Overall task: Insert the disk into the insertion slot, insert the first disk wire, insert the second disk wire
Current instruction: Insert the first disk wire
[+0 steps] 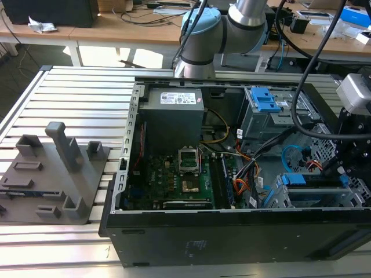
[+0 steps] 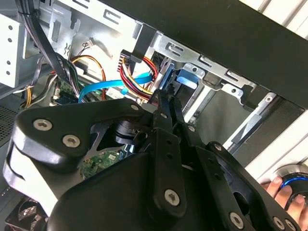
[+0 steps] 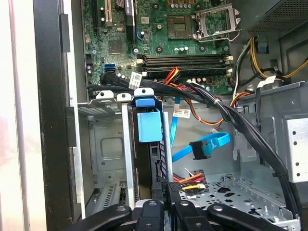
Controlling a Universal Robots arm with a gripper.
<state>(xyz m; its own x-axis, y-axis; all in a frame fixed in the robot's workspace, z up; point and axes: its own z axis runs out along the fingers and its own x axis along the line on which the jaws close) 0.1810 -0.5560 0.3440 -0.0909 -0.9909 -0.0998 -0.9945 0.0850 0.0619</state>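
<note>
- The gripper [image 2: 162,97] is seen reaching into the open computer case [image 1: 232,243], its fingers clenched on the black plug of the red and black wire [image 3: 192,182].
- In the first wrist view that plug is held just beside the back edge of the disk [image 3: 148,126], which is marked by a blue tab; whether the plug is seated cannot be told.
- The disk is seen already pushed into the drive cage [image 1: 360,191], at the corner of the case on the exterior view's right.
- The light-blue cable [image 3: 211,143] is found lying loose near the disk, its black plug unattached and apart from the gripper.
- A thick bundle of black cables [image 3: 250,130] is draped across above the cage.
- The green circuit board [image 3: 159,29] is seen farther inside the case.
</note>
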